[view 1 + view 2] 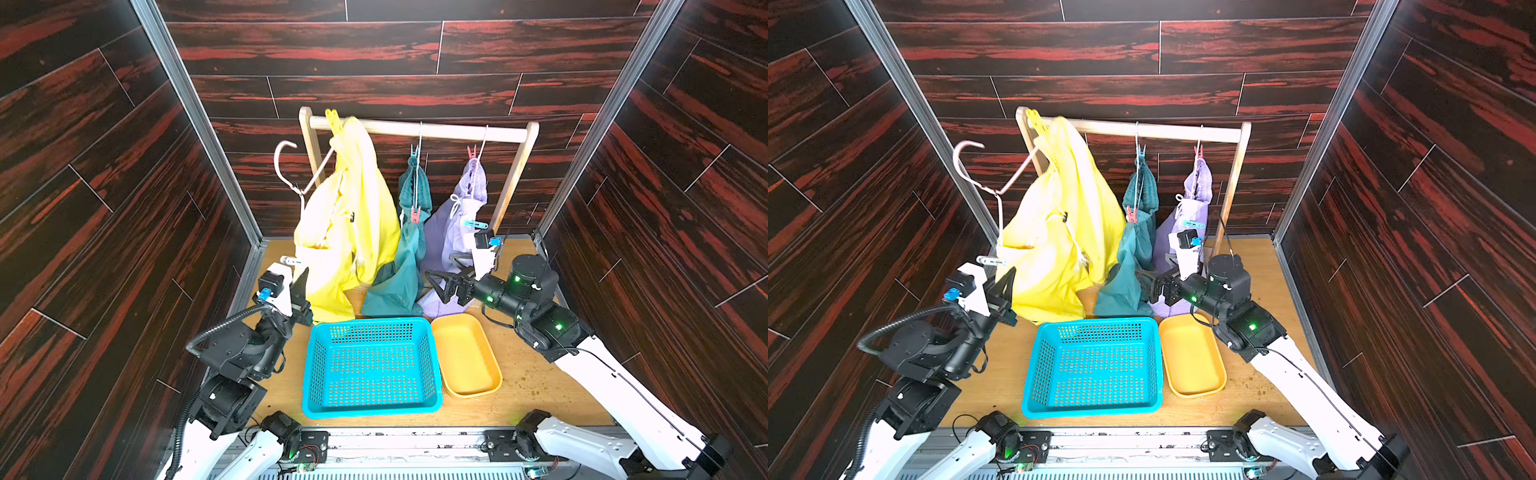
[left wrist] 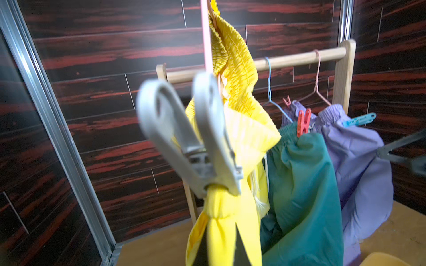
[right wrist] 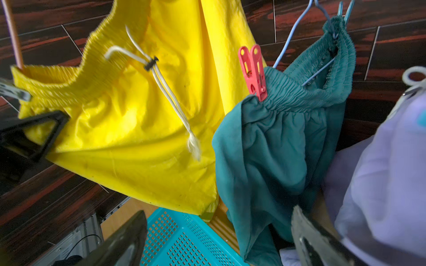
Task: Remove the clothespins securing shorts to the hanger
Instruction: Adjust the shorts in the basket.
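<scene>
Yellow shorts (image 1: 349,232) hang askew from a pink hanger (image 1: 286,166) that tilts left of the rail. A grey clothespin (image 2: 196,138) pinches their bunched edge, and a yellow one (image 1: 332,118) sits near the rail. My left gripper (image 2: 221,248) is shut on the yellow fabric just below the grey pin. Teal shorts (image 1: 409,257) carry a light blue clothespin (image 1: 414,150) and a red one (image 3: 253,71). Lavender shorts (image 1: 453,232) carry a red-pink clothespin (image 1: 471,151) and a light blue one (image 1: 476,225). My right gripper (image 1: 440,282) stands open, well above the table in front of the teal and lavender shorts.
A blue perforated basket (image 1: 370,365) and a yellow tray (image 1: 465,357) sit side by side on the table before the wooden rack (image 1: 415,129). Dark wood-pattern walls close in on both sides and behind.
</scene>
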Controlling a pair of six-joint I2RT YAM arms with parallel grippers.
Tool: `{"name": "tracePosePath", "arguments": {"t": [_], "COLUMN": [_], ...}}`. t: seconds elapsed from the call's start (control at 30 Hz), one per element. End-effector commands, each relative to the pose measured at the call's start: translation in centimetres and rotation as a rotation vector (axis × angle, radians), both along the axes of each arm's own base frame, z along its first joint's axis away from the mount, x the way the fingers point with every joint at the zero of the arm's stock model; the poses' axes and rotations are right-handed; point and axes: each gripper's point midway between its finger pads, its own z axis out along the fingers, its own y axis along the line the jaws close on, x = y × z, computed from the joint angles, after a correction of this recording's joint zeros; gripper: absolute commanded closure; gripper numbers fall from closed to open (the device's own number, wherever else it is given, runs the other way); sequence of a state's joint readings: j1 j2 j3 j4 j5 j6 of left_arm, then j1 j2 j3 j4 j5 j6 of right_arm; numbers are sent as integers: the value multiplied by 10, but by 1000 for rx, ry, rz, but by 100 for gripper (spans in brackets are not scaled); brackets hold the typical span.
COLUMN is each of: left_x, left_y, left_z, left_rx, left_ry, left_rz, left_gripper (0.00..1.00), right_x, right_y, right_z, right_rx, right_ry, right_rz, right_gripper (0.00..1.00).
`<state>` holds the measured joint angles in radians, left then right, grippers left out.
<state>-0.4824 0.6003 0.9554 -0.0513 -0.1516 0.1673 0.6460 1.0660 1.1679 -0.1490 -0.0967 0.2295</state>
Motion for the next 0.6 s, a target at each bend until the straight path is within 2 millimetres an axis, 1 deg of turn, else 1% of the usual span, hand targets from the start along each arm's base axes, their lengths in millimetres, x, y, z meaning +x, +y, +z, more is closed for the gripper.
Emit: {"name": "tracePosePath", "arguments": {"t": [0.0, 0.1, 0.17, 0.33, 0.5, 0.57], "left_x": [-33, -38, -42, -54, -73, -78], "left_y": [13, 13, 5, -1, -1, -2], "left_z": [82, 98, 101, 118, 133, 133], "left_rx": [-110, -106, -68, -78, -97, -77], "left_ry": [-240, -268, -277, -319, -384, -396], "left_rz": [-19, -31, -70, -135, -184, -192], "left_gripper": [100, 100, 100, 100, 100, 100], "right_x": [2, 1, 2, 9, 17, 19], "right_y": [2, 3, 3, -1, -7, -9], "right_z": [17, 22, 26, 34, 50, 59], "right_rx": [8, 15, 19, -14, -53, -59], "right_ry": [-53, -63, -72, -100, -129, -138], "right_rz": [-6, 0, -1, -39, -94, -106], "right_gripper": [1, 2, 2, 2, 2, 2]}}
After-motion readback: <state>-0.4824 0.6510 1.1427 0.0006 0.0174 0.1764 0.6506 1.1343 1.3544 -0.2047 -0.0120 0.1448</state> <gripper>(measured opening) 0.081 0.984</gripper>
